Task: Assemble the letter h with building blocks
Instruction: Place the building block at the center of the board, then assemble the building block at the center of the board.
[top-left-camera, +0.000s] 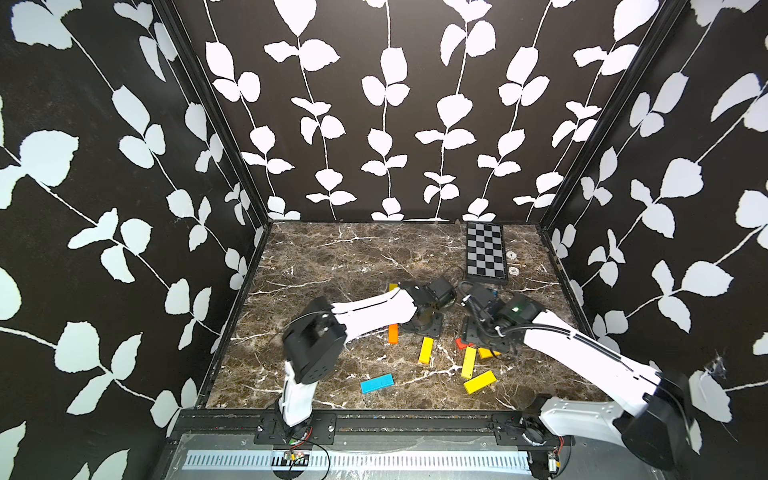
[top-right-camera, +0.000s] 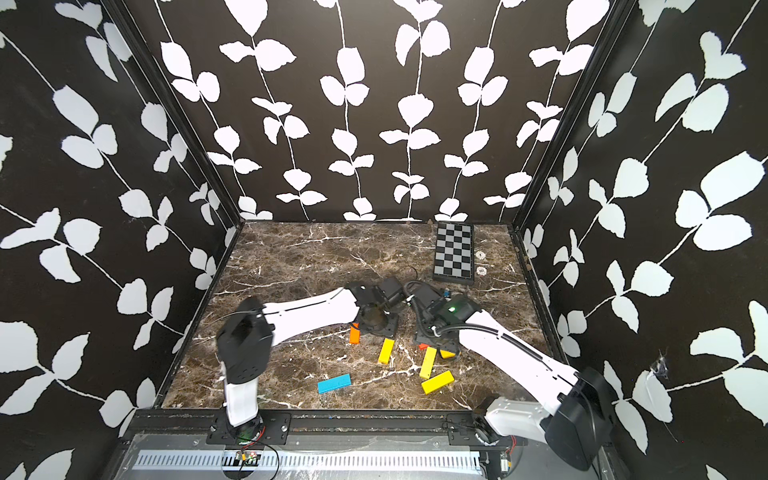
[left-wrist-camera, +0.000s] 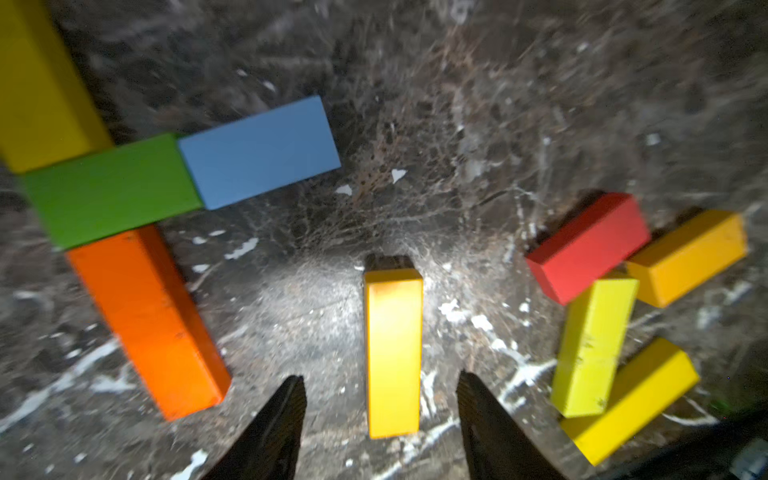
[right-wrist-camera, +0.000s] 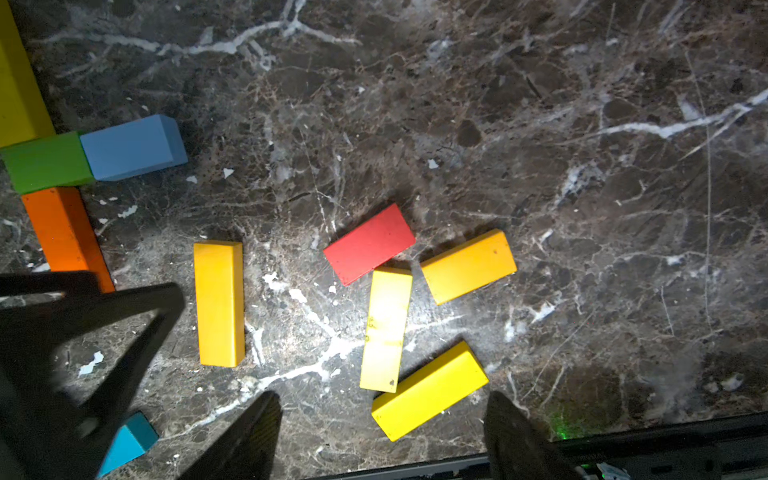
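In the left wrist view a green block lies crosswise between a long yellow block and an orange block (left-wrist-camera: 149, 320), and a blue block (left-wrist-camera: 257, 153) lies end to end with the green one. My left gripper (left-wrist-camera: 381, 380) is open, above another yellow block (left-wrist-camera: 392, 353) that lies flat on the marble. My right gripper (right-wrist-camera: 383, 399) is open above a loose cluster: a red block (right-wrist-camera: 370, 243), an orange-yellow block (right-wrist-camera: 468, 266) and two yellow blocks (right-wrist-camera: 386, 328) (right-wrist-camera: 430, 390). It holds nothing.
A light-blue block (top-left-camera: 376, 383) lies alone near the table's front. The chequered board (top-left-camera: 486, 253) rests at the back right. Both wrists (top-left-camera: 428, 305) (top-left-camera: 494, 320) hang close together over the middle. Patterned walls enclose three sides, and a black rail (top-left-camera: 374, 419) runs along the front.
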